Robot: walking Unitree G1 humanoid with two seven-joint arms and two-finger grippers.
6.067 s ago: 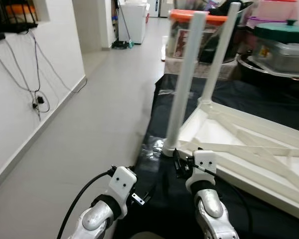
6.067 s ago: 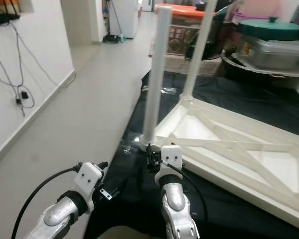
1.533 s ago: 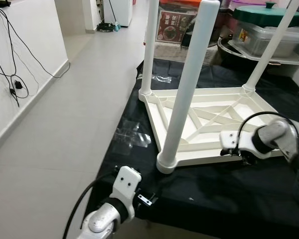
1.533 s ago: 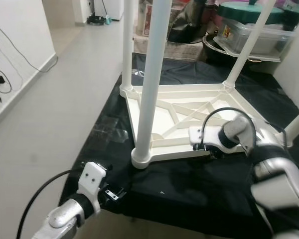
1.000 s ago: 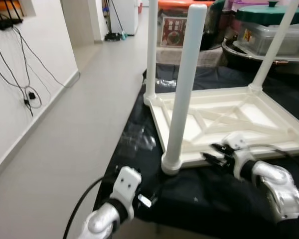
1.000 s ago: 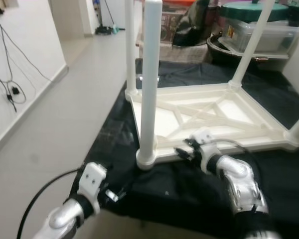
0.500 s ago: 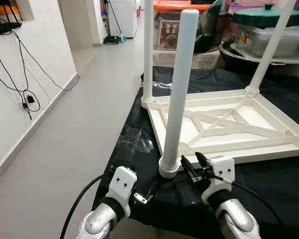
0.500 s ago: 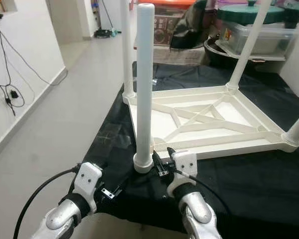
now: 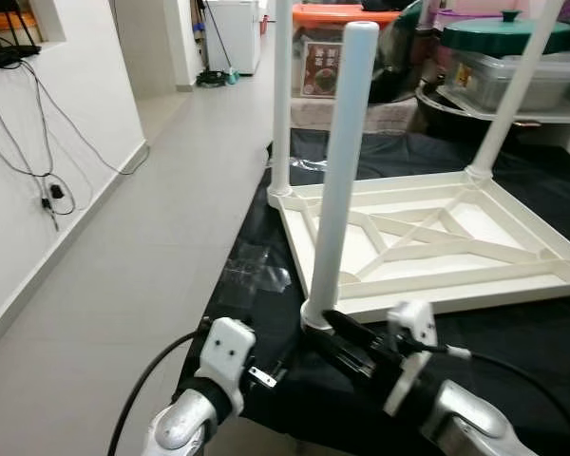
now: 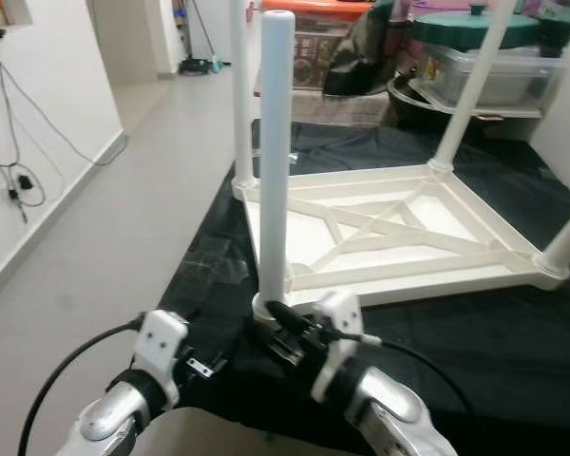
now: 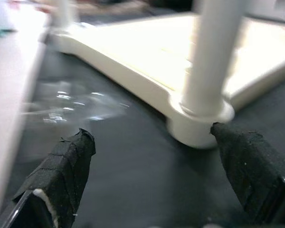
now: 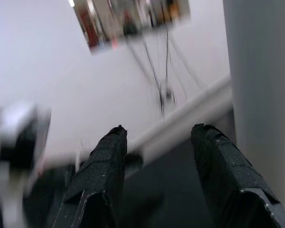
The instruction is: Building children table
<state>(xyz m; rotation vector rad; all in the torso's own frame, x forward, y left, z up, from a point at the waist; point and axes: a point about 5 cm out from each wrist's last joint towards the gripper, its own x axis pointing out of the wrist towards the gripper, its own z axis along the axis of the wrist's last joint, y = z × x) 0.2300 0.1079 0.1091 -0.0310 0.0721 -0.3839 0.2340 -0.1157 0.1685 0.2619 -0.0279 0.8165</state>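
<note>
Presently, the white plastic children's table (image 9: 427, 242) lies upside down on a black cloth (image 9: 513, 332) spread over a table top, its underside ribs facing up and its round white legs standing upright, the nearest leg (image 9: 337, 171) seated in the corner socket closest to the robot. The right gripper (image 9: 347, 344) is held on the near side of that leg, well above the socket, its two black fingers (image 12: 104, 166) parted with nothing between them. The left gripper (image 11: 156, 166) hovers over the cloth near the same corner, its fingers spread wide and empty, while storage bins (image 9: 513, 66) stand beyond the table and grey floor tiles (image 9: 152, 247) run along the white wall (image 9: 47, 190) on the left.
</note>
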